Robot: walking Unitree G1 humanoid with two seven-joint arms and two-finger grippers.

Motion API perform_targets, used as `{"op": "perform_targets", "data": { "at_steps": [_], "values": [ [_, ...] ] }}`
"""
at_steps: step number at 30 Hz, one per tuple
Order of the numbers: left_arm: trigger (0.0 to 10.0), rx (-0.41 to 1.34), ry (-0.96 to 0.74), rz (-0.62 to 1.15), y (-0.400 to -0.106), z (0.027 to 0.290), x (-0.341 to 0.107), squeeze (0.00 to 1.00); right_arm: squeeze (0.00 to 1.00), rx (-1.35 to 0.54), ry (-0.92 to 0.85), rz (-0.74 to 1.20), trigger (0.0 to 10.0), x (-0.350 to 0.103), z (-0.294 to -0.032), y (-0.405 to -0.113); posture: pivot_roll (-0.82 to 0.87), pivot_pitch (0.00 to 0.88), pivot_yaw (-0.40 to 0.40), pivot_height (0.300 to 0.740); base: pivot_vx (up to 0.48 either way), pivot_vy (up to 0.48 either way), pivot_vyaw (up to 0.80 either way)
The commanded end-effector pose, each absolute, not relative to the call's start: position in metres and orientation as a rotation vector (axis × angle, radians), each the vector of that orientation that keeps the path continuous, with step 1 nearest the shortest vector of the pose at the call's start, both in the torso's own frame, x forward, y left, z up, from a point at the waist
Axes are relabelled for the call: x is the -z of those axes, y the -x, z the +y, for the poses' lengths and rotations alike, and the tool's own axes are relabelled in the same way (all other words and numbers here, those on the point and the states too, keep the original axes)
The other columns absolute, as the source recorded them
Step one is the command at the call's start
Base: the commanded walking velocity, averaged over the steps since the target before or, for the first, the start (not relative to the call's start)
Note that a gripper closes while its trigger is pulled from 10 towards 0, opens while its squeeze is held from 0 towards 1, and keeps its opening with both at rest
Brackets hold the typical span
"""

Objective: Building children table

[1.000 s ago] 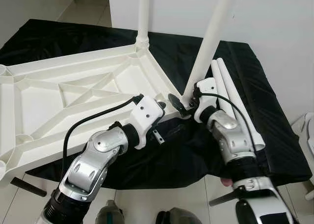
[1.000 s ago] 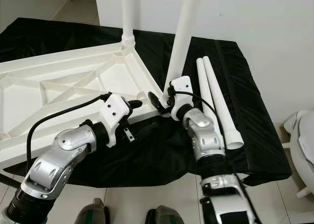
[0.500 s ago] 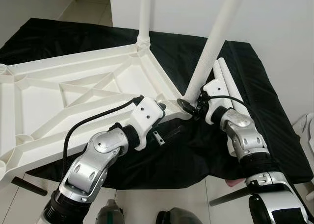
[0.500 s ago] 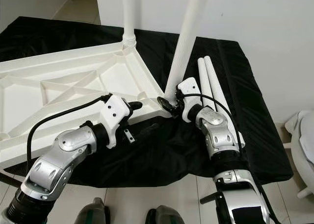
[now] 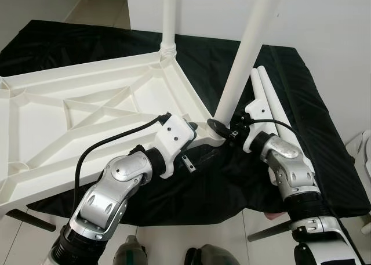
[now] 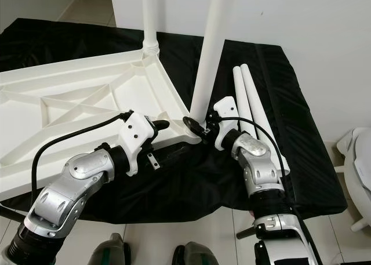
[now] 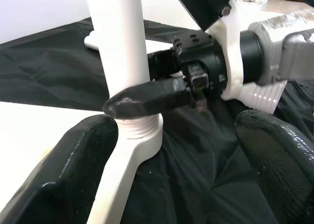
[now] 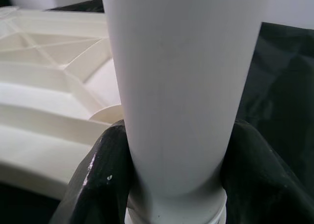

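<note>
A white table top (image 5: 87,114) lies upside down on a black cloth (image 5: 301,108). One white leg (image 5: 168,21) stands in its far corner socket. A second leg (image 5: 246,50) rises at a slight tilt from the near right corner socket (image 5: 213,131). My right gripper (image 5: 225,129) is shut on this leg just above its base, and its fingers (image 8: 98,180) press both sides of the tube. My left gripper (image 6: 165,138) is open at the table's edge beside that corner. Its fingers (image 7: 73,175) stand wide apart. Two loose legs (image 5: 272,102) lie on the cloth to the right.
The cloth-covered surface ends close in front of me, with tiled floor (image 5: 174,242) and my feet below. A white wall (image 5: 324,21) stands behind. A white object (image 5: 362,149) sits on the floor at the right. A dark rod (image 5: 23,217) pokes out at lower left.
My right wrist has swung to the right around the leg's base while keeping hold of it. The leg stands slightly more upright. The left arm has stayed in place.
</note>
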State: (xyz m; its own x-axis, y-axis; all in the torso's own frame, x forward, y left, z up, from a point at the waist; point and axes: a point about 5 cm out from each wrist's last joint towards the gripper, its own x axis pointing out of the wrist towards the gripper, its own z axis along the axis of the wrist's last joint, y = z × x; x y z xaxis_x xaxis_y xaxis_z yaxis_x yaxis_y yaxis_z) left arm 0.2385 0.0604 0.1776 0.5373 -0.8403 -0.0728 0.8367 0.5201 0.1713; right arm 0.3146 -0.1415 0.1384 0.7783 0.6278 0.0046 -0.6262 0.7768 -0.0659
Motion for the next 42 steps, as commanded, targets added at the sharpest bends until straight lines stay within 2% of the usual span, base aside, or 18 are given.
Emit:
{"op": "perform_targets", "data": {
  "at_steps": [1, 7, 13, 15, 16, 18, 19, 22, 23, 27, 28, 33, 34, 35, 36, 42],
  "values": [
    [10.0, 1.011, -0.197, -0.015, -0.239, 0.06, -0.177, 0.0, 0.0, -0.618, 0.059, -0.084, 0.0, -0.153, -0.135, -0.315, 0.04, 0.04, -0.049, 0.74, 0.0, 0.0, 0.0],
    [10.0, 1.016, -0.201, -0.014, -0.24, 0.06, -0.177, 0.0, 0.0, -0.52, 0.001, -0.069, 0.0, -0.152, -0.12, -0.31, 0.04, 0.035, -0.05, 0.74, 0.0, 0.0, 0.0],
    [10.0, 1.017, -0.203, -0.015, -0.24, 0.06, -0.178, 0.0, 0.0, -0.461, 0.0, -0.07, 0.0, -0.153, -0.118, -0.31, 0.04, 0.035, -0.05, 0.74, 0.0, 0.0, 0.0],
    [10.0, 1.017, -0.203, -0.016, -0.24, 0.06, -0.178, 0.0, 0.0, -0.411, -0.019, -0.066, 0.0, -0.153, -0.115, -0.308, 0.04, 0.03, -0.051, 0.74, 0.0, 0.0, 0.0],
    [10.0, 1.019, -0.203, -0.017, -0.24, 0.059, -0.178, 0.0, 0.0, -0.304, -0.021, -0.066, 0.0, -0.153, -0.114, -0.304, 0.04, 0.024, -0.054, 0.74, 0.0, 0.0, 0.0],
    [10.0, 1.019, -0.203, -0.017, -0.24, 0.059, -0.178, 0.0, 0.0, -0.304, -0.021, -0.066, 0.0, -0.153, -0.114, -0.304, 0.04, 0.024, -0.054, 0.74, 0.0, 0.0, 0.0],
    [10.0, 1.021, -0.203, -0.018, -0.24, 0.058, -0.178, 0.0, 0.0, -0.231, -0.018, -0.066, 0.0, -0.153, -0.114, -0.301, 0.04, 0.024, -0.054, 0.74, 0.0, 0.0, 0.0],
    [10.0, 1.021, -0.203, -0.018, -0.24, 0.058, -0.178, 0.0, 0.0, -0.231, -0.018, -0.066, 0.0, -0.153, -0.114, -0.301, 0.04, 0.024, -0.054, 0.74, 0.0, 0.0, 0.0],
    [10.0, 1.02, -0.202, -0.02, -0.24, 0.058, -0.178, 0.0, 0.0, -0.106, 0.003, -0.073, 0.0, -0.154, -0.126, -0.299, 0.04, 0.011, -0.056, 0.74, 0.0, 0.0, 0.0],
    [10.0, 1.02, -0.202, -0.02, -0.24, 0.058, -0.178, 0.0, 0.0, -0.106, 0.003, -0.073, 0.0, -0.154, -0.126, -0.299, 0.04, 0.011, -0.056, 0.74, 0.0, 0.0, 0.0],
    [10.0, 1.021, -0.203, -0.021, -0.24, 0.058, -0.178, 0.0, 0.0, 0.013, 0.027, -0.077, 0.0, -0.154, -0.139, -0.299, 0.04, 0.007, -0.059, 0.74, 0.0, 0.0, 0.0],
    [10.0, 1.02, -0.202, -0.019, -0.24, 0.058, -0.177, 0.0, 0.0, 0.141, 0.02, -0.052, 0.0, -0.151, -0.154, -0.3, 0.04, 0.006, -0.056, 0.74, 0.0, 0.0, 0.0],
    [10.0, 1.02, -0.201, -0.016, -0.239, 0.059, -0.176, 0.0, 0.0, 0.156, 0.003, -0.037, 8.7, -0.148, -0.155, -0.303, 0.05, 0.009, -0.055, 0.74, 0.0, 0.0, 0.0],
    [10.0, 1.02, -0.2, -0.011, -0.238, 0.06, -0.176, 0.0, 0.17, 0.153, -0.023, -0.039, 10.0, -0.149, -0.154, -0.306, 0.05, 0.012, -0.052, 0.74, 0.0, 0.0, 0.0],
    [10.0, 1.02, -0.2, -0.008, -0.237, 0.06, -0.175, 0.0, 1.0, 0.148, -0.04, -0.044, 10.0, -0.149, -0.154, -0.308, 0.05, 0.012, -0.052, 0.74, 0.0, 0.0, 0.0],
    [10.0, 1.013, -0.201, 0.001, -0.236, 0.062, -0.174, 0.0, 1.0, 0.114, -0.086, -0.092, 10.0, -0.155, -0.152, -0.313, 0.06, 0.018, -0.048, 0.74, 0.0, 0.0, 0.0]
  ]
}}
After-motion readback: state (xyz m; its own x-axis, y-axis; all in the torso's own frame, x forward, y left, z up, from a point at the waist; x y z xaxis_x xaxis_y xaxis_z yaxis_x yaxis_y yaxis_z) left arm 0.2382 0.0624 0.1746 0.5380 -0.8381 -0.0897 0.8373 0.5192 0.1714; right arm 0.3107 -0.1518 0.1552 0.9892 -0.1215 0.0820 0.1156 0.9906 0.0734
